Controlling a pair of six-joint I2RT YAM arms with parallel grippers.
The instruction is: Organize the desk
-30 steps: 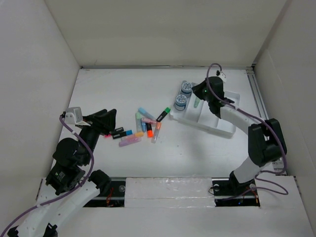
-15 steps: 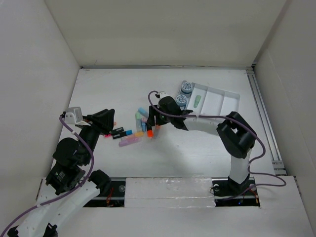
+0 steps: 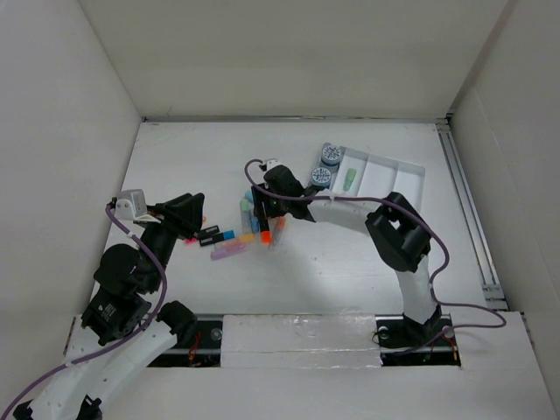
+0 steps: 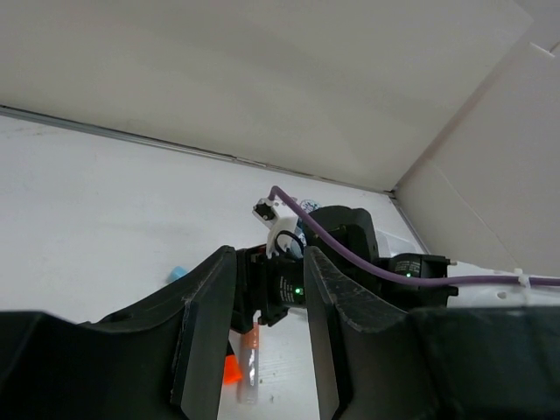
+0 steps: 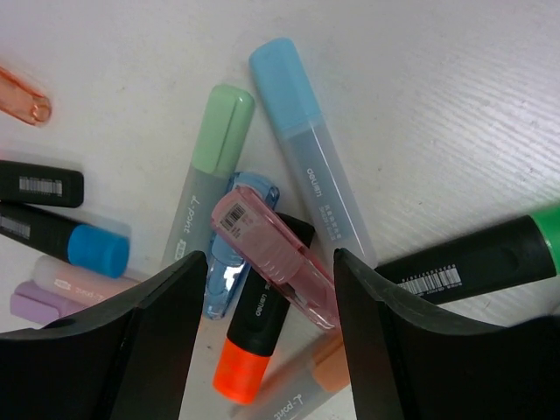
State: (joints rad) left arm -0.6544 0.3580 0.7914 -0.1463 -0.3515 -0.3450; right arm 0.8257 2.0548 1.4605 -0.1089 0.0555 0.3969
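My left hand [image 3: 194,210] is held high over the left side of the bench [image 3: 219,149], its two dark fingers spread and nothing between them; through that gap its camera looks across at my other arm. Just right of it lies a loose heap of markers. At the heap's near left are a black marker with a blue cap [image 5: 52,236] and a pale lilac marker [image 5: 52,293]. Farther right a green marker [image 5: 214,166] and a light blue marker [image 5: 306,149] fan out from one another. A clear pink marker [image 5: 271,258] lies slantwise on top of a black marker with an orange cap [image 5: 254,341]. My right hand [image 5: 269,262] is stretched far to the left across the bench, down over the middle of this heap. Its fingers are spread, one on either side of the pink marker, and they do not pinch it. A black marker with a green cap [image 5: 472,258] lies just right of that hand. Well to the right, towards the far side, sits a white tray [image 3: 411,171] with a pale green marker [image 3: 349,178] in its left compartment, and two round tape rolls [image 3: 330,155] stand at its left end.
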